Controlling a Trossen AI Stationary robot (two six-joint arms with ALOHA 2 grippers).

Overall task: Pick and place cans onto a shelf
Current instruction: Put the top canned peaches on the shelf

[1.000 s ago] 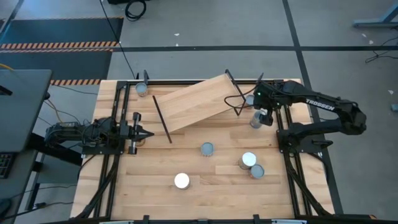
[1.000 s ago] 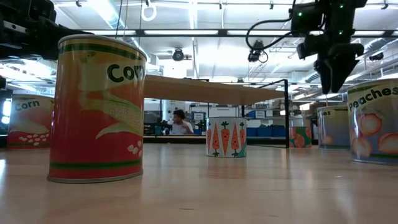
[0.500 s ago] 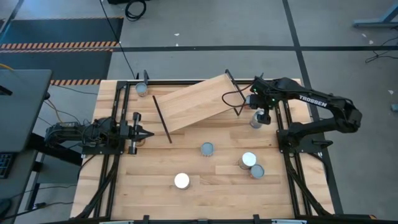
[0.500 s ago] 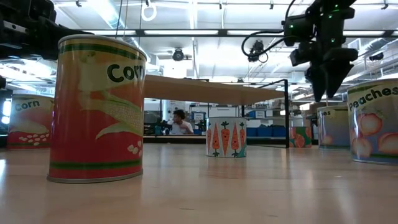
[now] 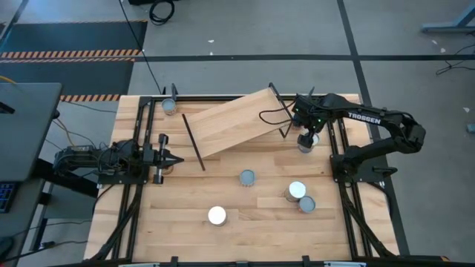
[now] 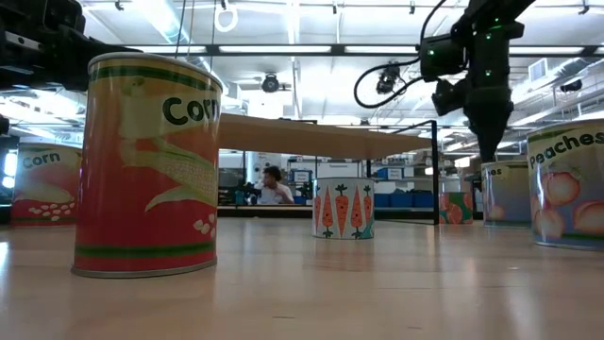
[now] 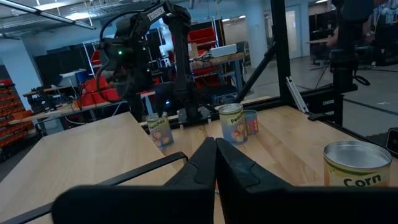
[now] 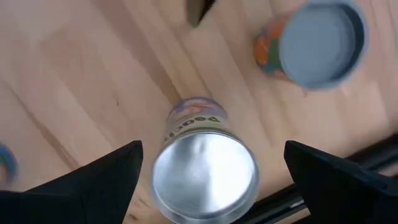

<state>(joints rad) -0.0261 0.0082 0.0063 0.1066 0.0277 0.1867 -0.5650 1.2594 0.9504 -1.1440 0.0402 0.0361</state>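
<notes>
My right gripper (image 5: 306, 138) hangs open, fingers pointing down, just above a peaches can (image 5: 303, 146) at the table's far right. In the right wrist view its fingers (image 8: 93, 180) stand on either side of the can's silvery top (image 8: 205, 171) without touching it. The can stands upright on the table (image 6: 505, 194). The light wood shelf (image 5: 230, 122) sits slanted across the table's far half on black rod legs (image 5: 193, 143). My left gripper (image 5: 177, 159) is shut and empty, level at the table's left side.
Other cans stand on the table: one at the far left corner (image 5: 170, 106), one in the middle (image 5: 247, 178), two together at the near right (image 5: 296, 191), one near the front (image 5: 217, 216). The shelf's right leg (image 5: 280, 111) stands close to my right gripper.
My right gripper has moved a little toward the table's left edge, turned about its wrist and come down slightly, so that it now hangs over the peaches can. The cans and the shelf have stayed put.
</notes>
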